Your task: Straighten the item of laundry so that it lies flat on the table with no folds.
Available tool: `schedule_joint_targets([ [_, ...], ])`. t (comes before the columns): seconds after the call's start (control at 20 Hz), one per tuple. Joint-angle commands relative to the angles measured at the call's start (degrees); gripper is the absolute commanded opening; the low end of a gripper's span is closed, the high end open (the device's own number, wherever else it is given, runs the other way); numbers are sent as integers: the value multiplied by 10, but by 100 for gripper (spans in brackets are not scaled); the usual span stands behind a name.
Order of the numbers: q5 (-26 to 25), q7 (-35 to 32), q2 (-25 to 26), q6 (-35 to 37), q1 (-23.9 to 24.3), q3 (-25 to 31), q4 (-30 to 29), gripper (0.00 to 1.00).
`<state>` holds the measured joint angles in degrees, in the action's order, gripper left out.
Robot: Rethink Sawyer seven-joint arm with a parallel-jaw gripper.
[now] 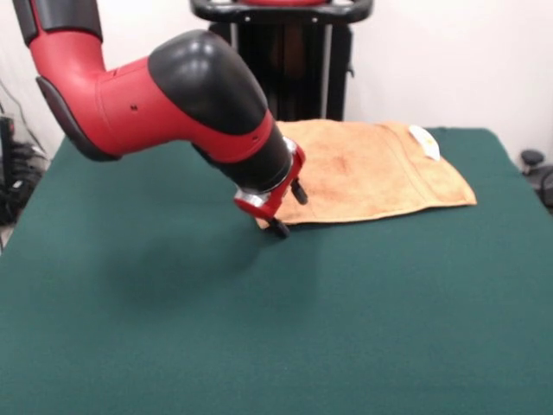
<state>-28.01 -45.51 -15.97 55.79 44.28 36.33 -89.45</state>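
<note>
The item of laundry, an orange-tan towel, lies on the table at the far middle-right. A white tag sits near its far right edge. A band or crease runs across its right part, and the left part is hidden behind the arm. My gripper points down at the towel's near left corner, with one fingertip low at the table by that corner and the other over the cloth. It is open, with nothing seen held between its fingers.
The red and black arm reaches across the table's left half from the upper left. A black stand rises behind the table's far edge. Dark cables and gear sit off the left side.
</note>
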Motion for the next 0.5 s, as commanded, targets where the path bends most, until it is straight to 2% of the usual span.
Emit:
schedule_joint_targets([
  [0.05,-35,45,24,25,-43,-1,13,100],
  [0.35,-35,53,26,42,-49,-7,24,100],
  [0.5,-51,66,22,65,-60,-21,34,100],
])
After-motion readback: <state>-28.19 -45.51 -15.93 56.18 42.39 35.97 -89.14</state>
